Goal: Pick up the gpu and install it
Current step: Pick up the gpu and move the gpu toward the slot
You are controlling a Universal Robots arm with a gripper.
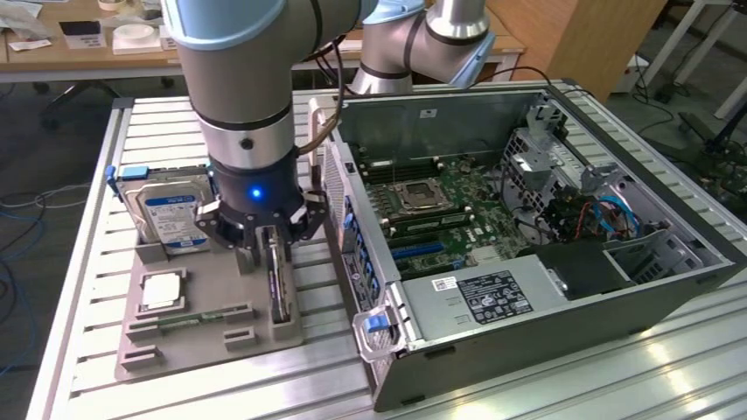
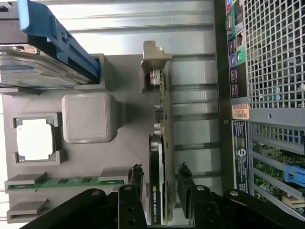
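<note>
Gripper [image 2: 160, 168] wide astride the gpu [image 2: 156, 191].
We see it slotted upright at the tray's [image 2: 128, 76] edge, leaving both faces free.

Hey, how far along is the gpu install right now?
Done: the gripper sits over the gpu, which stands on edge in the gray holder. In hand: nothing; the fingers straddle it, open, with gaps. Left: lifting it and seating it in the open computer case.

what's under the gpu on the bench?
The gpu stands on edge in a slot of the grey tray, open pincer astride it. Its lower edge and the slot floor are hidden.
</note>
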